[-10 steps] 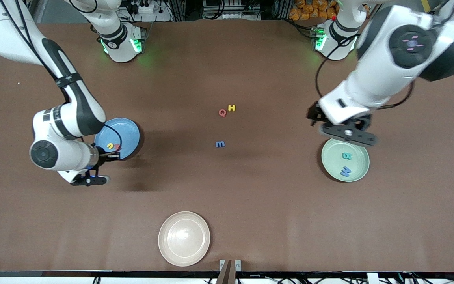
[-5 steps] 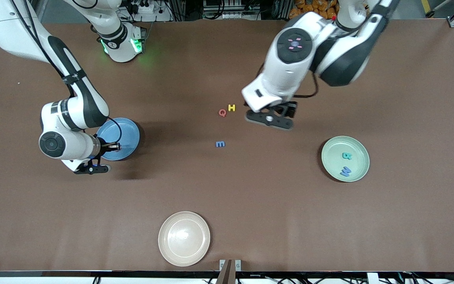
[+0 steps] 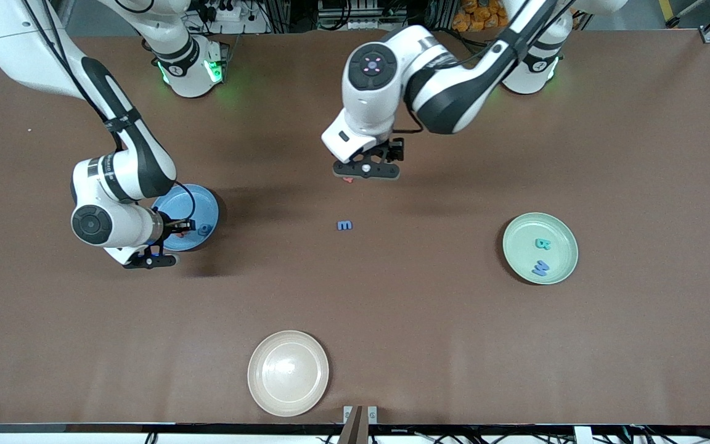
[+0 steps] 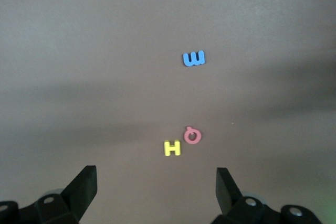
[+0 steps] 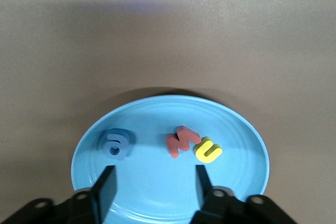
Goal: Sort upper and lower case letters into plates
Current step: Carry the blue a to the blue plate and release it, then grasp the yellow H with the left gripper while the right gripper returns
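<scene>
Two arms are out over the brown table [image 3: 429,320]. The left gripper [image 3: 366,171] hangs above the middle of the table, its fingers [image 4: 84,187] spread wide with nothing between them. Directly below it lie the small yellow letter H [image 4: 172,148] and the small red letter Q [image 4: 193,136], just beside each other; in the front view the gripper covers the H and only a sliver of the Q [image 3: 347,180] peeks out. The small blue letter m [image 3: 344,226] lies on the bare table, near that pair and nearer to the front camera than the left gripper.

The right gripper [image 3: 148,260] hangs at the edge of the round shallow blue plate [image 3: 207,206], toward the right arm's end of the table. Its fingers [image 5: 107,184] are parted and empty, poised over the plate's rim [image 5: 247,129]. In the plate lie three letters: a slate-blue lowercase a [image 5: 117,144], a red zigzag-shaped letter [image 5: 181,141] and a yellow letter u [image 5: 208,150], the red and yellow ones touching.

Toward the left arm's end sits the round pale mint green plate [image 3: 561,234], well apart from the left gripper, holding a teal letter [image 3: 542,244] and a blue letter [image 3: 540,267]. A round cream-white plate [image 3: 288,373] sits close to the front camera's edge, well apart from both grippers.
</scene>
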`<state>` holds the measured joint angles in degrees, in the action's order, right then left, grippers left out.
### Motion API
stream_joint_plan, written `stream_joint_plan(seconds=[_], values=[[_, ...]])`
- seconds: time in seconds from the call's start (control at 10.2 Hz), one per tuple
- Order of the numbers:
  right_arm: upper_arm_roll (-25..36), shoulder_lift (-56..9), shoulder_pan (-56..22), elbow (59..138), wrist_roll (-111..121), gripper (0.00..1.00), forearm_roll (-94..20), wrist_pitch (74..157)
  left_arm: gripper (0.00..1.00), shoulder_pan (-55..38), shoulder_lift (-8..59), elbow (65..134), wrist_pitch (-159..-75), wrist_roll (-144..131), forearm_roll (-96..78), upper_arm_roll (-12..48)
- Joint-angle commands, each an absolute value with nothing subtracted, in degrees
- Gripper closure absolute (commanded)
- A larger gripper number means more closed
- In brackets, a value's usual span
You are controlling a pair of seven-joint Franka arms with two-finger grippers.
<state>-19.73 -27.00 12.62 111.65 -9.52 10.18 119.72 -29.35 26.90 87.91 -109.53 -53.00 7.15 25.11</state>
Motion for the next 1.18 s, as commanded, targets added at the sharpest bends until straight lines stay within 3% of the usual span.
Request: stream_joint_plan(seconds=[0.0, 0.39, 0.69, 1.08], values=[[-17.6, -25.4, 8.3, 108.5, -9.2, 0.00, 8.4, 119.4, 0.00, -33.0, 29.9, 90.2, -114.8, -62.6, 13.1, 24.8], [-17.2, -27.7, 4.0, 102.9, -14.8, 0.00, 4.5, 119.5, 0.00, -34.8, 31.3, 95.4, -121.1, -68.1, 13.4, 24.9], [-17.8, -31.1, 1.1, 99.9, -17.2, 0.00, 4.7, 120.7, 0.00, -30.0, 29.0, 108.1, -131.0, -68.3, 18.5, 30.5], [-17.6, -32.3, -1.1, 99.7, -18.3, 0.00, 5.5, 122.2, 0.00, -29.6, 29.6, 113.6, -136.2, -68.4, 18.9, 30.9]])
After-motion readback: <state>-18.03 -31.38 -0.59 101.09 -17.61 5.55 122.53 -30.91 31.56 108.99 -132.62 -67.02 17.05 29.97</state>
